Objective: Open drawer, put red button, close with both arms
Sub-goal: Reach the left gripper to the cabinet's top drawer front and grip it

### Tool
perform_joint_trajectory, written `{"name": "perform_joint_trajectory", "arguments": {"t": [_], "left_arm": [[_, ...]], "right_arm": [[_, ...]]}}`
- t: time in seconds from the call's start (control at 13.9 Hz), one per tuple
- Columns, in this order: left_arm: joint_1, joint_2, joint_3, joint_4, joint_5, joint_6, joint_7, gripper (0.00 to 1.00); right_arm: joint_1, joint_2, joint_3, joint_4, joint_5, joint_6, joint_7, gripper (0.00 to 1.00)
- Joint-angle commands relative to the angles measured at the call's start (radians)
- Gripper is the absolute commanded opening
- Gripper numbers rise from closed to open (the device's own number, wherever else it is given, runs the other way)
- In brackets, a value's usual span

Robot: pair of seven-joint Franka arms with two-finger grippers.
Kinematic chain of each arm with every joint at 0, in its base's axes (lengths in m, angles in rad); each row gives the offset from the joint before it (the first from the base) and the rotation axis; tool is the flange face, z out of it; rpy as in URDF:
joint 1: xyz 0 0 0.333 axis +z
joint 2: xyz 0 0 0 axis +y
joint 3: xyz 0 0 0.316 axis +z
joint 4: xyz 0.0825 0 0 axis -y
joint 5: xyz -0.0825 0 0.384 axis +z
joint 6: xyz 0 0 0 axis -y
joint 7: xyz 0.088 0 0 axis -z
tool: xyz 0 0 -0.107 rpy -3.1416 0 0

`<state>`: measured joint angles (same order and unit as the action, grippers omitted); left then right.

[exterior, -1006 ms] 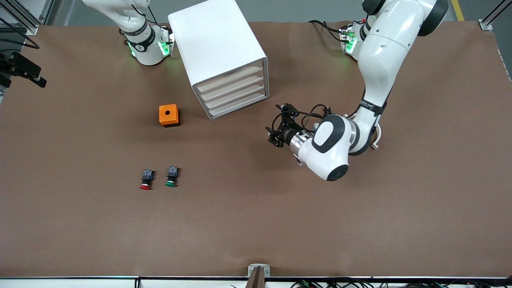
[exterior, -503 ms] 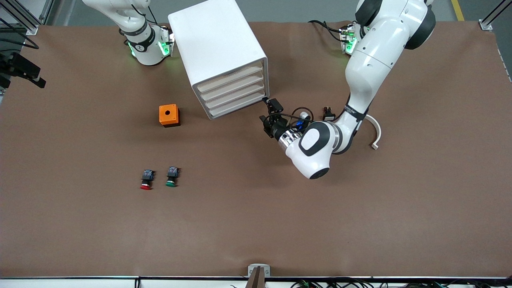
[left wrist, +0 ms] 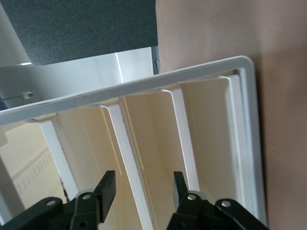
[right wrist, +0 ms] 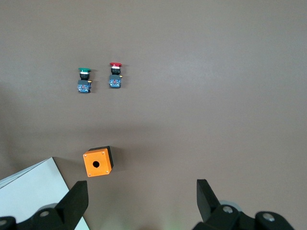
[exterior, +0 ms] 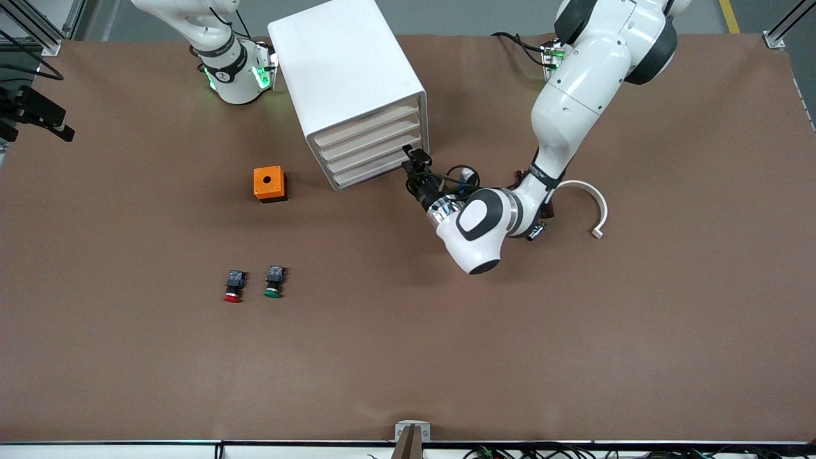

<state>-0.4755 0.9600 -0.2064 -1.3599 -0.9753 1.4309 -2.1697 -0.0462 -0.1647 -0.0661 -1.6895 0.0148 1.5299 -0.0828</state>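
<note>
The white cabinet [exterior: 344,70] stands toward the robots' side of the table, and its drawer [exterior: 371,138], second from the top, is pushed in like the other three. My left gripper [exterior: 412,167] is at the drawer fronts, at the cabinet's corner toward the left arm's end. In the left wrist view it [left wrist: 143,184] is open. Its fingers [left wrist: 106,189] straddle one white drawer lip [left wrist: 129,148] without touching; I cannot tell which drawer's. The red button [exterior: 233,288] [right wrist: 115,73] lies on the table nearer the front camera. My right gripper [right wrist: 141,201] hangs open, high over the table.
A green-capped button [exterior: 273,284] [right wrist: 84,79] lies beside the red one, toward the left arm's end. An orange box with a hole [exterior: 269,183] [right wrist: 97,163] sits between the buttons and the cabinet. A white curved strip [exterior: 593,204] lies by the left arm's elbow.
My left arm has swung toward the cabinet, bringing its gripper from over the bare table up to the drawer fronts, and its jaws have narrowed. The right arm has not moved.
</note>
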Motion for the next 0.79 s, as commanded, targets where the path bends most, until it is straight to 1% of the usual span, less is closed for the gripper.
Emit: {"name": "perform_joint_trajectory", "arguments": {"t": [0.0, 0.14, 0.36, 0.5, 0.72], "left_arm": [[-0.024, 0.009, 0.001, 0.001, -0.046, -0.03, -0.031, 0.54], [-0.041, 0.009, 0.001, -0.001, -0.049, -0.033, -0.064, 0.53], [-0.075, 0.009, 0.001, -0.001, -0.051, -0.033, -0.088, 0.46], [-0.098, 0.009, 0.001, -0.001, -0.049, -0.039, -0.107, 0.36], [-0.118, 0.01, -0.001, -0.008, -0.051, -0.079, -0.119, 0.24]], "right_arm": [[-0.008, 0.013, 0.003, 0.01, -0.006, -0.007, -0.002, 1.0], [-0.008, 0.013, 0.003, 0.01, -0.006, -0.005, 0.003, 1.0], [0.003, 0.014, 0.005, 0.013, -0.004, -0.007, -0.002, 1.0], [0.011, 0.016, 0.005, 0.013, -0.006, -0.005, -0.002, 1.0], [0.014, 0.016, 0.005, 0.013, -0.006, -0.002, -0.002, 1.0]]}}
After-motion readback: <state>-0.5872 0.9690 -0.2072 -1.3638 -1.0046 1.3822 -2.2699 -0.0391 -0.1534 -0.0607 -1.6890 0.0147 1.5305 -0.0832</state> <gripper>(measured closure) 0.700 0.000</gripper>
